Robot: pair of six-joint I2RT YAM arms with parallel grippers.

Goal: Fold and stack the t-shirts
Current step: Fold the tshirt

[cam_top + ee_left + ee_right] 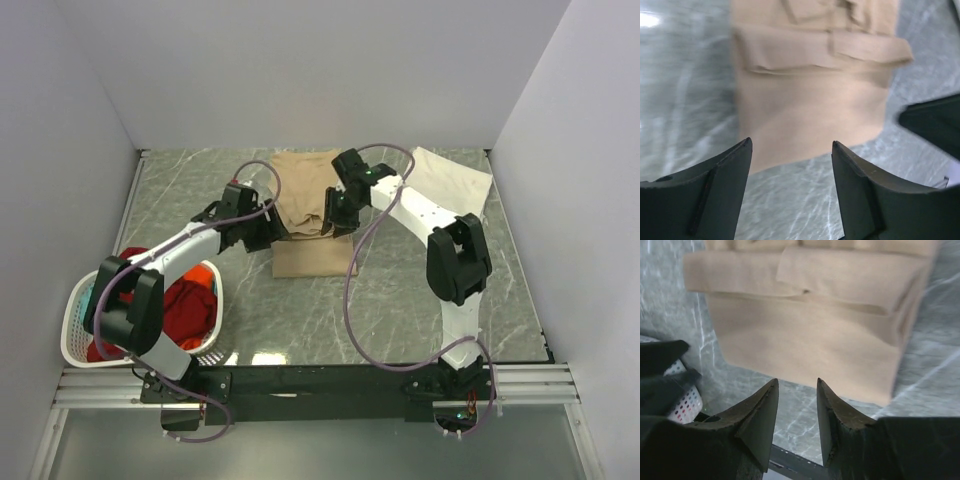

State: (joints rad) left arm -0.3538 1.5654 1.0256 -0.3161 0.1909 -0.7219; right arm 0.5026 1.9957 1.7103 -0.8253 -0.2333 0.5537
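The tan t-shirt (305, 195) lies partly folded in the middle of the table, its upper part doubled into layers over a flat lower panel (810, 115). At its left edge my left gripper (266, 236) hangs open, fingertips (791, 144) spread wide above the shirt. My right gripper (335, 224) sits over the shirt's right side, open and empty, with its jaws (797, 382) a little apart before the hem of the tan shirt (810, 340). A cream-white t-shirt (452, 180) lies flat at the back right. Red (190, 312) and orange (203, 273) t-shirts fill the basket.
A white plastic laundry basket (78, 305) stands at the front left beside the left arm's base, and its perforated wall (686, 405) shows in the right wrist view. White walls close in the marbled grey table (420, 310) on three sides. A black rail (330, 382) runs along the near edge.
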